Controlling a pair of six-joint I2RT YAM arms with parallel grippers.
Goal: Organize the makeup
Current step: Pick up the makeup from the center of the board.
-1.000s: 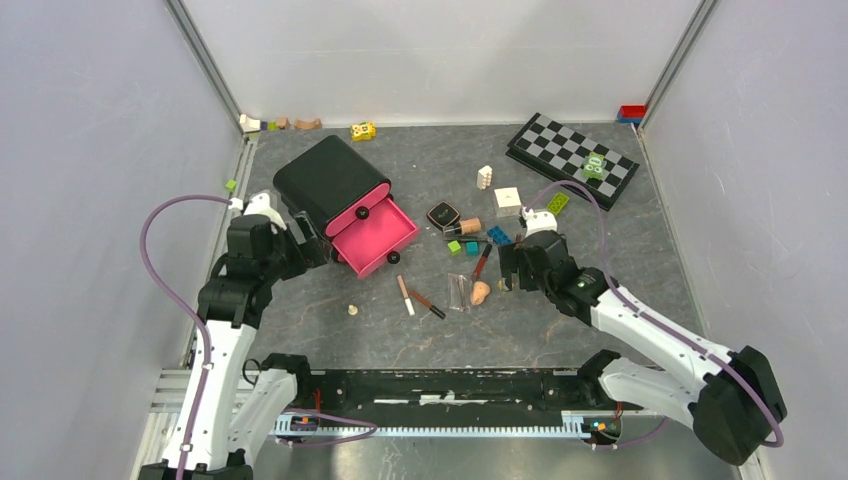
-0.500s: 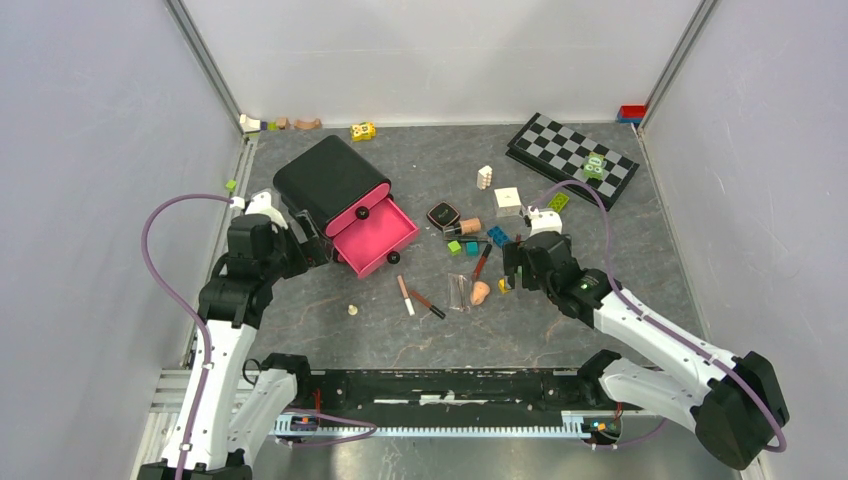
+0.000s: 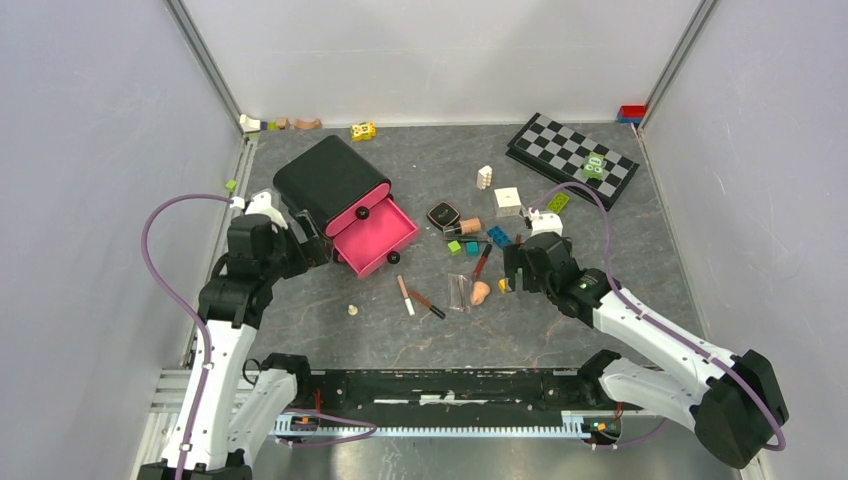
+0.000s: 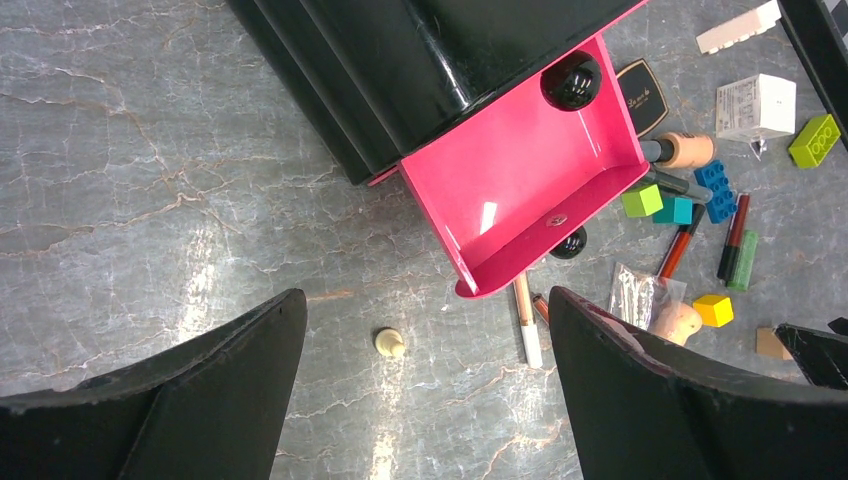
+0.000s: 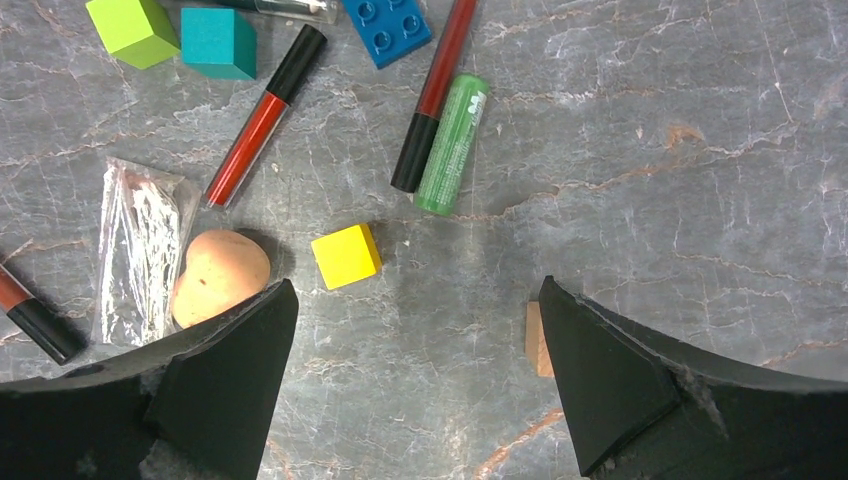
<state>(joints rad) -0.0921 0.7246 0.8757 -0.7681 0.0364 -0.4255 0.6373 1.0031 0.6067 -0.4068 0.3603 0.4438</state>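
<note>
**Both jaws open wide; makeup lies loose among toy blocks beside the pulled-out drawer**

The left jaws stand wide apart and grip nothing. They hang at the left of the top view, just beside the black drawer box (image 3: 325, 175). Its pink drawer (image 4: 520, 180) is pulled out toward the middle of the grey counter (image 3: 600, 300). A small cream pawn-like piece (image 4: 390, 343) lies alone on the stone below the drawer.

The right jaws are also spread wide and hold nothing, hovering right of centre over the scattered makeup.

In the right wrist view:
- A green tube (image 5: 452, 145) lies against a dark red tube with a black cap (image 5: 432, 95).
- A red lip gloss (image 5: 265, 115) lies at an angle to their left.
- A peach sponge (image 5: 220, 275) sits at the lower left, against a clear plastic packet (image 5: 140, 250).
- A yellow cube (image 5: 345, 256) lies between the sponge and the green tube, straight ahead of the jaws.
- A lime cube (image 5: 132, 30), a teal cube (image 5: 218, 43) and a blue brick (image 5: 388, 25) crowd the upper edge, near the tubes' upper ends.
- A tan piece (image 5: 537, 338) is half hidden by the right finger.

In the top view, a black square compact (image 3: 443, 214) lies above the cluster and two pencils (image 3: 405, 295) lie lower left of it. A white cube (image 3: 507, 200) and a folded checkerboard (image 3: 572, 158) sit toward the upper right.
</note>
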